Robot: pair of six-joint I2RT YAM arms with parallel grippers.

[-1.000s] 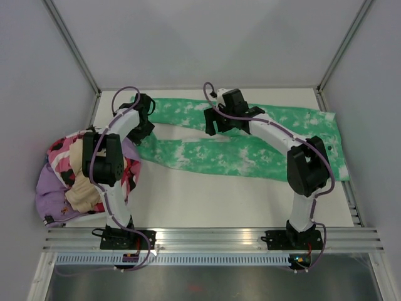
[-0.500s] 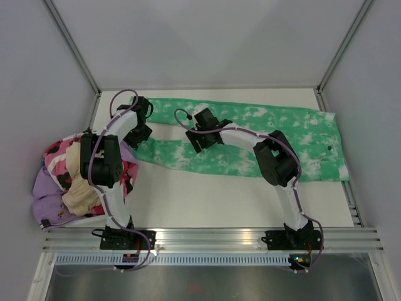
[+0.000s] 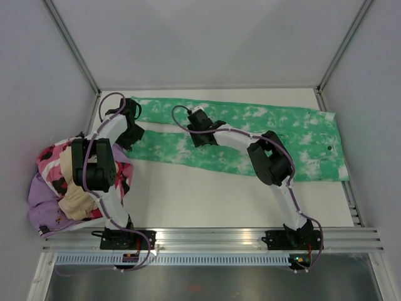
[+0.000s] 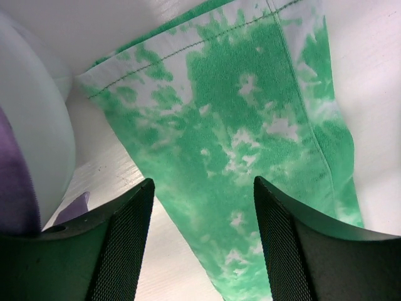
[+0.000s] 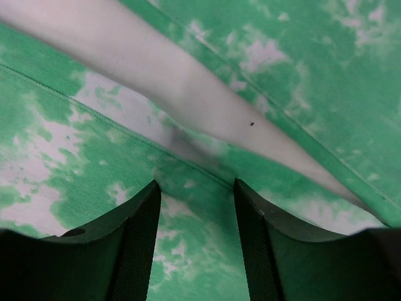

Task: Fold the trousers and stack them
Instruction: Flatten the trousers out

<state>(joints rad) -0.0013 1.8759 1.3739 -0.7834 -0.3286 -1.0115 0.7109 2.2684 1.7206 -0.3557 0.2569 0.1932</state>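
- The trousers [image 3: 301, 128] are spread flat across the far half of the table [image 3: 200, 194], and their long axis runs straight left to right.
- The waist is at the right end, and you can just see the small dark button [image 3: 329, 148] there. Both legs point off to the left.
- The far leg [image 3: 163, 108] lies along the back edge, and the near leg [image 3: 169, 150] angles a little towards us. A thin wedge of bare table shows between them.
- The left gripper [image 4: 202, 188] hangs over the left end of a leg. Its hem, stitch line and all, shows just beyond the tips.
- Its fingers [image 4: 125, 251] are spread wide with nothing clamped. Flat green-and-white cloth fills the gap, and I can't tell whether the tips touch it.
- The right gripper [image 5: 195, 185] is at mid-length, low by the inner edge of the near leg, where the white wedge narrows.
- Its fingers [image 5: 135, 251] stand apart just short of that edge. The cloth lies flat between them, not pinched or lifted.
- Off to the left, a pile of clothes [image 3: 56, 182] in pink, purple and beige sits beside the left arm, apart from the trousers.
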